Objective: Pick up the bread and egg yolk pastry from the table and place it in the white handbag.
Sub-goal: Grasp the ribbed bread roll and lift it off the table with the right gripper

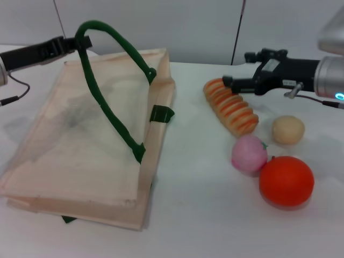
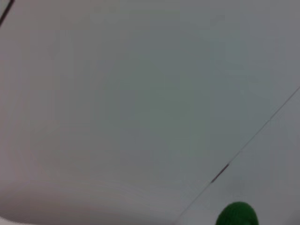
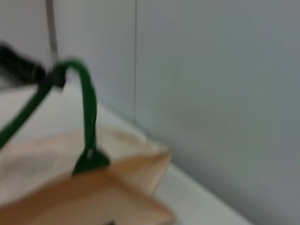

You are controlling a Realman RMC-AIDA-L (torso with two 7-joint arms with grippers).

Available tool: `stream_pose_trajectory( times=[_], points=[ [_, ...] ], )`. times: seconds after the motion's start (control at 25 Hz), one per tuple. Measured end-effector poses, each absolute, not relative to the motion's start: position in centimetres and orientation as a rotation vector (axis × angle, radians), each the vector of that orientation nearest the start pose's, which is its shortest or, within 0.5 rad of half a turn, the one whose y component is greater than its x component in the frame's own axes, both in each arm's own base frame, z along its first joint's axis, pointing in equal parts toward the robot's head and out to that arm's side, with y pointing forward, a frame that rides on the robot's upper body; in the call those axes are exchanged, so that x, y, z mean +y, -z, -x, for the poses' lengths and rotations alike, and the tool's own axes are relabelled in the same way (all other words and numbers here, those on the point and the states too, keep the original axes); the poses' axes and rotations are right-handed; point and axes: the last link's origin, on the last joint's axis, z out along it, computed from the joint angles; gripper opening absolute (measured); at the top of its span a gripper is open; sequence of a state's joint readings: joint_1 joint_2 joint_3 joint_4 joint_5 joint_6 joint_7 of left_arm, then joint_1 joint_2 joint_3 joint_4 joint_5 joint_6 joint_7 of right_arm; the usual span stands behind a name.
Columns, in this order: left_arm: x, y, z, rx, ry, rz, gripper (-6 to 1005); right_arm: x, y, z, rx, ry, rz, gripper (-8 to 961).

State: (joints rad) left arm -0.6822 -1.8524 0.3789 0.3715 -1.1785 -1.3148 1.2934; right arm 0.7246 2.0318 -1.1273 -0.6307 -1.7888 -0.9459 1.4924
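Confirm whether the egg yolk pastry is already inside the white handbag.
No, the egg yolk pastry sits on the table beside the bread, well apart from the white handbag.

Orange-and-cream striped bread (image 1: 232, 109), pale tan egg yolk pastry (image 1: 288, 129), cream-beige white handbag (image 1: 70, 156) with dark green handles (image 1: 110, 115).

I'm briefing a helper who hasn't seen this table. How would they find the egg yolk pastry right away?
Start at the large cream fabric handbag with dark green rope handles, then look to the food cluster on its right. Past the striped orange-and-cream ridged bread lies the egg yolk pastry, a small matte pale tan ball. It is plainer than the pink ball with a green stem and smaller than the smooth orange ball.
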Motion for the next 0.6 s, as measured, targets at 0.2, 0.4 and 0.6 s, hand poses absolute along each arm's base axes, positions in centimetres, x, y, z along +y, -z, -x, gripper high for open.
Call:
stream_pose_trajectory(
  times=[0.2, 0.4, 0.6],
  points=[
    [40.2, -9.7, 28.4, -1.273, 1.068, 2.121, 125, 42.9, 3.1, -18.6, 0.486, -0.2, 2.615, 894],
    [39.7, -10.3, 28.1, -1.247, 1.143, 2.123, 126, 43.8, 4.3, -17.5, 0.504, -0.042, 2.61, 894],
    [39.5, -10.3, 27.5, -1.213, 1.169, 2.157, 128, 45.0, 4.9, -17.1, 0.555, 0.057, 2.571, 895]
  ],
)
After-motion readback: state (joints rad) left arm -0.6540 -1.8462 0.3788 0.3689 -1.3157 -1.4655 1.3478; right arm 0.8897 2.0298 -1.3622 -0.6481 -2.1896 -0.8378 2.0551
